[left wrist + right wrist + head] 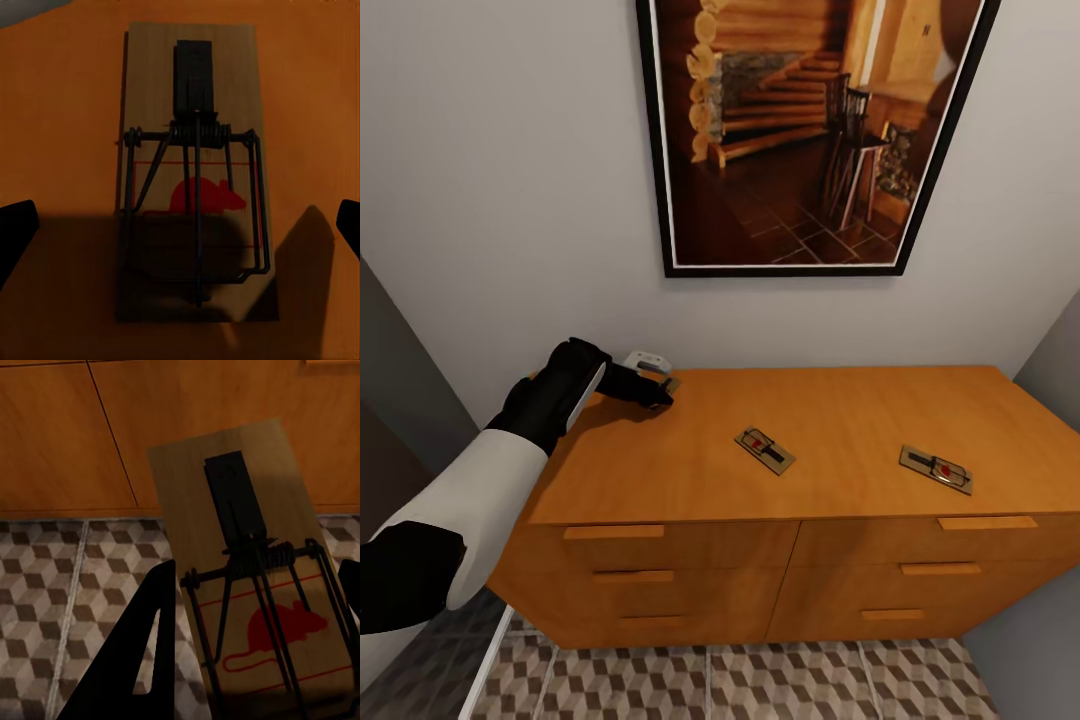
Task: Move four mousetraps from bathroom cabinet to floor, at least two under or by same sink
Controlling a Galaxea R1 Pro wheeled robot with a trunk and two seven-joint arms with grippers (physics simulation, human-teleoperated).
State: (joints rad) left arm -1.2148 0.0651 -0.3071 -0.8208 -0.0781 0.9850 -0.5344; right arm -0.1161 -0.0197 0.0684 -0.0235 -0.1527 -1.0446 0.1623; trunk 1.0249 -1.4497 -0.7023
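Two mousetraps lie flat on the cabinet top (840,450), well apart: one near the middle (764,450), the other toward the right end (936,469). Each is a tan board with dark wire parts and a red mark.

A third mousetrap (193,176) lies at the top's rear left corner, partly hidden in the head view by the left gripper (652,388). In the left wrist view this trap rests flat on the orange wood, its spring bar, dark plate and red mouse outline plainly visible. The two dark fingertips (16,229) stand wide apart on either side of the board, clear of its edges, so the left claw is released and holds nothing. Its shadow covers the nearer half of the trap.

A fourth mousetrap (259,577) appears in the right wrist view, held up in front of the cabinet's drawer fronts and above the bathroom floor (60,607). The right gripper (255,660) is clenched on it, one black finger (142,652) against the board's long edge and the other at the opposite edge.

The left arm (470,490), white sleeve and black wrist, reaches over the cabinet's left end. A framed picture (810,130) hangs on the wall above the cabinet. The cube-patterned tiles run along the foot of the cabinet.
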